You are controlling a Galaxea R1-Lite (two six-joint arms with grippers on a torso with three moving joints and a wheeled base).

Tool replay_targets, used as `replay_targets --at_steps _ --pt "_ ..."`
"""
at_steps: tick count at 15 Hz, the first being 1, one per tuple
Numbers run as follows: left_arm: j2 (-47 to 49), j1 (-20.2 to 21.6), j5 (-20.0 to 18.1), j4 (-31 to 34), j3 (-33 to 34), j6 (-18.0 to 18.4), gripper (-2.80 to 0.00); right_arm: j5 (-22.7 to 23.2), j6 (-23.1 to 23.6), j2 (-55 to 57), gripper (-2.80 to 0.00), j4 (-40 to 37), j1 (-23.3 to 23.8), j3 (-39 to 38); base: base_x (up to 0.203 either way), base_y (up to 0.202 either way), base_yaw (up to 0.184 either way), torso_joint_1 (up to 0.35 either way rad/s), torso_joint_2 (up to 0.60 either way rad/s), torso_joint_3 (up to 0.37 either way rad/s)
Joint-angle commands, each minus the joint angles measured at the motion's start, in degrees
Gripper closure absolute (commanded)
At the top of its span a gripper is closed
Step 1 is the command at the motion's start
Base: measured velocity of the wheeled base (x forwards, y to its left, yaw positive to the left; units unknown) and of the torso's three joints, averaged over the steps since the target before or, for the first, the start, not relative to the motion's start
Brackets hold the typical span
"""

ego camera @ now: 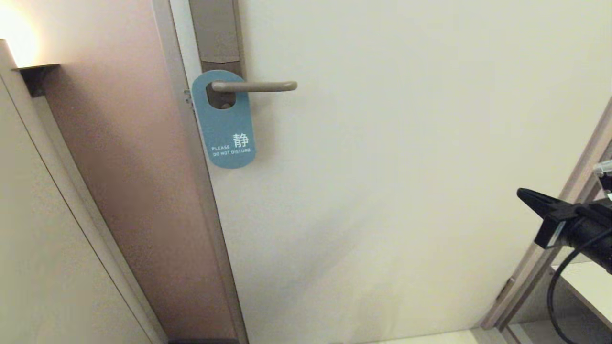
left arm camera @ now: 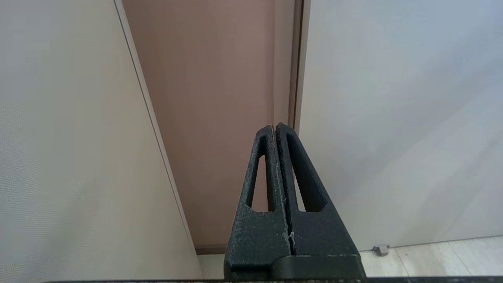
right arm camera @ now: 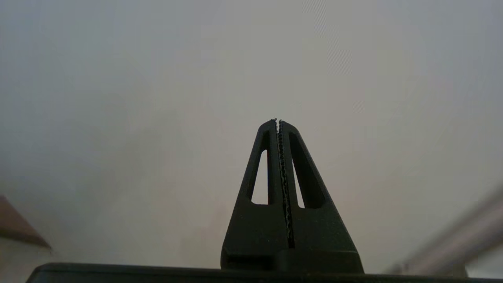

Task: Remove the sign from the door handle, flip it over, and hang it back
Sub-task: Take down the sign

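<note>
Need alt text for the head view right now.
A blue "do not disturb" sign hangs on the door handle of a pale door. The right gripper, shut and empty, enters at the right edge, well away from it.

The sign (ego camera: 224,125) showed its blue face, hung by its oval hole on the door handle (ego camera: 256,86). White print sat near its lower end: large Chinese character "静" on the right, small "PLEASE" to its left, and "DO NOT DISTURB" in a line beneath both. No other readable text, brand or number appeared in the head view or in either wrist view.
</note>
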State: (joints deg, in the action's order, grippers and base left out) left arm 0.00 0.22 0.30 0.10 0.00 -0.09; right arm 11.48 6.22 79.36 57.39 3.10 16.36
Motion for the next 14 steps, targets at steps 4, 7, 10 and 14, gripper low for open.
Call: replay_targets --at_steps 4,7,10,14 --pt "0.0 0.0 0.0 0.0 0.0 0.0 0.00 0.0 -1.0 -17.4 0.00 -8.1 1.4 -9.6 0.000 0.000 0.000 0.000 0.00 0.000" --pt "0.0 0.0 0.0 0.0 0.0 0.0 0.00 -0.1 -1.9 -28.3 0.00 -13.8 1.3 -14.6 0.000 0.000 0.000 0.000 0.00 0.000" --pt "0.0 0.0 0.0 0.0 0.0 0.0 0.00 -1.8 -4.2 -41.4 0.00 -25.3 0.8 -15.9 0.000 0.000 0.000 0.000 0.00 0.000" --pt "0.0 0.0 0.0 0.0 0.0 0.0 0.00 -8.4 -6.6 -52.9 0.00 -42.0 -1.7 -16.3 0.000 0.000 0.000 0.000 0.00 0.000"
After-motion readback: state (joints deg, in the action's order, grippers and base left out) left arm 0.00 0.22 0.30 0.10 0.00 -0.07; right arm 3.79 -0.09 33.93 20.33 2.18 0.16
